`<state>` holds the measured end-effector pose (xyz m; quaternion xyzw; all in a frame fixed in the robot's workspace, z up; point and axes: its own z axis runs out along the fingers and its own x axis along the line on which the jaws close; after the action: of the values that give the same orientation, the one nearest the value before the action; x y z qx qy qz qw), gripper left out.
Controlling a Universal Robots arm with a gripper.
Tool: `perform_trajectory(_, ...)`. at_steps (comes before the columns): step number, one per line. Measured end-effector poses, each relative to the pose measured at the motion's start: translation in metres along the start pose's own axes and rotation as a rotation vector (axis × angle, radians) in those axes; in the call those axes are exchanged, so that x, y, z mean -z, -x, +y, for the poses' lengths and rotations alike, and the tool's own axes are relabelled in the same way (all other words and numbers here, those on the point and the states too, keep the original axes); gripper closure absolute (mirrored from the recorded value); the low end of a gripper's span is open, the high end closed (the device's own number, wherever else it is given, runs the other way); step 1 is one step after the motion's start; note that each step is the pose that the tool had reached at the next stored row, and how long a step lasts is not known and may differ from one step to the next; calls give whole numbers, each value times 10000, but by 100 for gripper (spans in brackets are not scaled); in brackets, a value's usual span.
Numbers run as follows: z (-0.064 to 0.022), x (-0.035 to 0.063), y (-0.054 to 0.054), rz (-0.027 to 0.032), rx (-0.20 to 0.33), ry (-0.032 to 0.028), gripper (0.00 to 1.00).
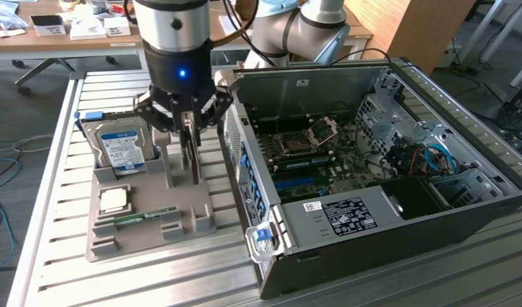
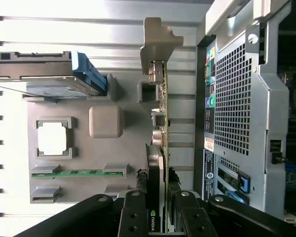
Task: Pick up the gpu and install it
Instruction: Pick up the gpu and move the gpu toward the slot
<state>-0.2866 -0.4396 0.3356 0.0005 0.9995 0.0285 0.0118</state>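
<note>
Gripper (image 1: 189,133) points down; clamps gpu (image 2: 161,114)

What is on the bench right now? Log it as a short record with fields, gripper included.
gripper: closed on the graphics card from above
graphics card: held on edge above the grey holder
grey holder: on the slatted table, beside the computer case
hard drive: upright in the holder, to the exterior view's left of the card
processor chip: flat in a holder pocket
memory stick: flat in a holder slot, next to the chip
computer case: side open, at the exterior view's right
slatted table: carries holder and case
</note>
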Motion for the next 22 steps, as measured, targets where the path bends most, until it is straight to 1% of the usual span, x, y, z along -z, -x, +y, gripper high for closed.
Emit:
perform_trajectory(5, 11, 189, 4, 0, 0, 0, 73)
perform_trajectory(9, 17, 291, 7, 0, 1, 0, 73)
perform_trajectory(17, 36, 526, 12, 1, 0, 0, 73)
perform_trajectory(22, 46, 640, 15, 1, 0, 0, 73)
